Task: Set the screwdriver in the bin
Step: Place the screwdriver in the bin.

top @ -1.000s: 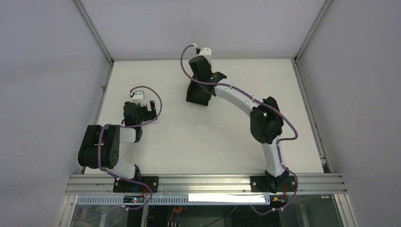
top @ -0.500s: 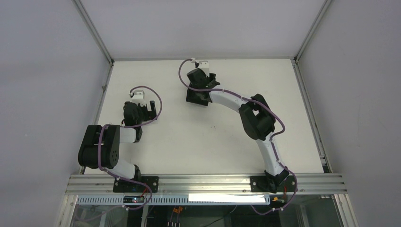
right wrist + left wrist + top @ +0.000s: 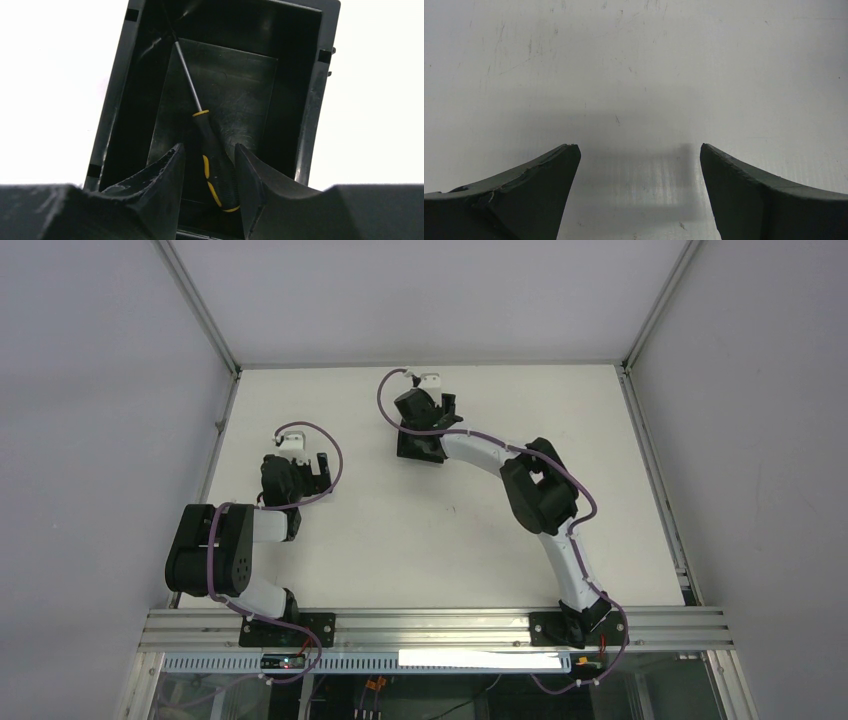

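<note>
Screwdriver [image 3: 202,122] lies in the bin [image 3: 311,100], tip lost in shadow; right gripper [image 3: 209,148] parted around its handle, left gripper [image 3: 639,146] agape.

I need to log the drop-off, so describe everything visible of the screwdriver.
The screwdriver is slim: thin dark metal shaft, black handle with yellow stripes and a yellow collar, plastic by its look. It lies inside the black bin, shaft pointing to the far left corner, handle toward the near wall. The handle sits between the fingers of the right tool, which stand wider apart than it; contact cannot be told.
</note>
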